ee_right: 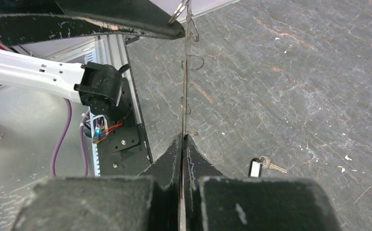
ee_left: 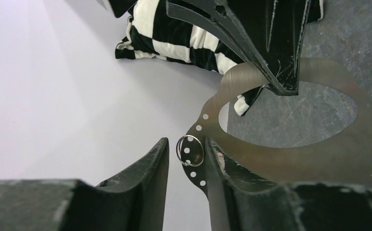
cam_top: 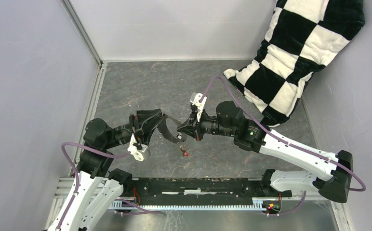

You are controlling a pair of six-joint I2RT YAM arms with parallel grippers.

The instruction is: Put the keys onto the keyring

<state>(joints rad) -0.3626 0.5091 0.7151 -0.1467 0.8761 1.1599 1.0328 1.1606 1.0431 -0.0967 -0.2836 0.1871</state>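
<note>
Keyring (ee_left: 295, 156) hung above table (ee_right: 295, 72). Right gripper (ee_right: 182, 144) clenched on its rim. Left gripper (ee_left: 187, 144) released, jaws apart around holed edge; we saw small split ring (ee_left: 190, 150) in gap. Black-headed key (ee_right: 255, 168) and red-headed key (cam_top: 186, 154) lay on table below.

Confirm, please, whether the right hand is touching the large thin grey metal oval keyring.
Touching. In the right wrist view, the right hand is clamped shut on the thin grey metal keyring, seen edge-on.
</note>
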